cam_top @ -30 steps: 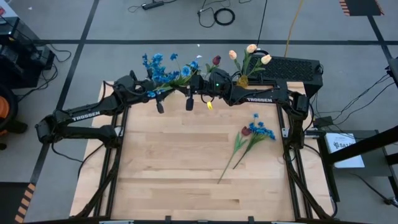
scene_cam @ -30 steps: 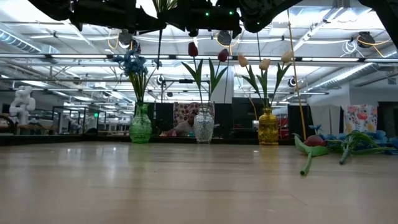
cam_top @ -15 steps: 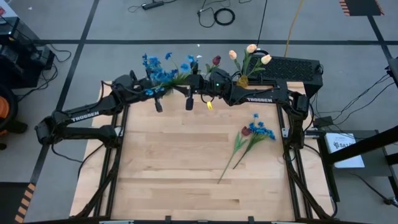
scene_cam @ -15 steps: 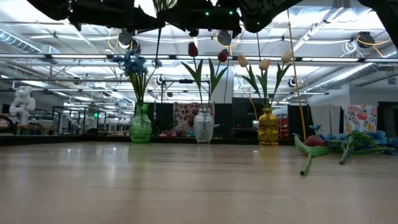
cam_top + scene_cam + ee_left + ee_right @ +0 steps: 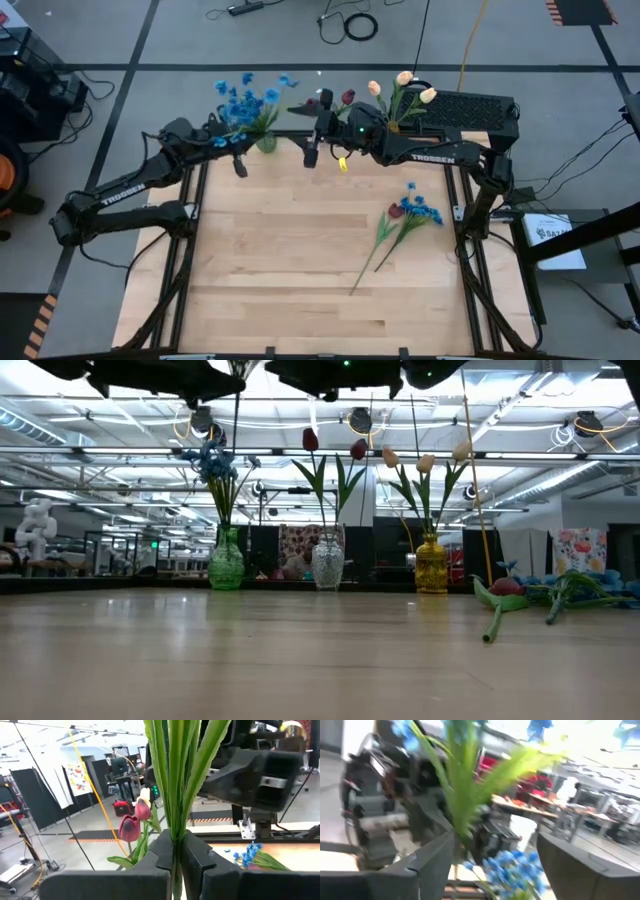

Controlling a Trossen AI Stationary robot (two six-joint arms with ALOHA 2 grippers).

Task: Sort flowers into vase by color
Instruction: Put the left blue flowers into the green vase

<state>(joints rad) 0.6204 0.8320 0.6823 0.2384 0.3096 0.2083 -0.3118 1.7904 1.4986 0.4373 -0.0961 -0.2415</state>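
Observation:
My left gripper [image 5: 240,155] is high over the table's far left edge, shut on a blue flower [image 5: 245,98], whose blossoms spread above the green vase [image 5: 226,560]. My right gripper [image 5: 318,135] hangs open beside it; that flower's green leaves [image 5: 465,795] show just ahead of its fingers. Red tulips [image 5: 333,445] stand in the clear vase [image 5: 327,563]. Cream tulips [image 5: 425,460] stand in the yellow vase [image 5: 431,565]. A blue flower [image 5: 420,208] and a red tulip [image 5: 396,211] lie flat on the table at the right. My left gripper pinches the blue flower's bundle of green stems [image 5: 175,832] between its two fingers. The stems and leaves rise straight out past the fingers. The flower is lifted clear of the table, and its thin stem end [image 5: 237,410] hangs down below the gripper.
The three vases stand in a row along the table's far edge. The wooden tabletop [image 5: 280,260] spreads bare in the middle and near left. A dark case [image 5: 470,108] sits behind the far right corner.
My right gripper has opened and let go of the blue flower. My left gripper has shut on the stems and carried the flower toward the table's left, over the green vase. The flower was upright between both grippers before; now its blossoms have swung left.

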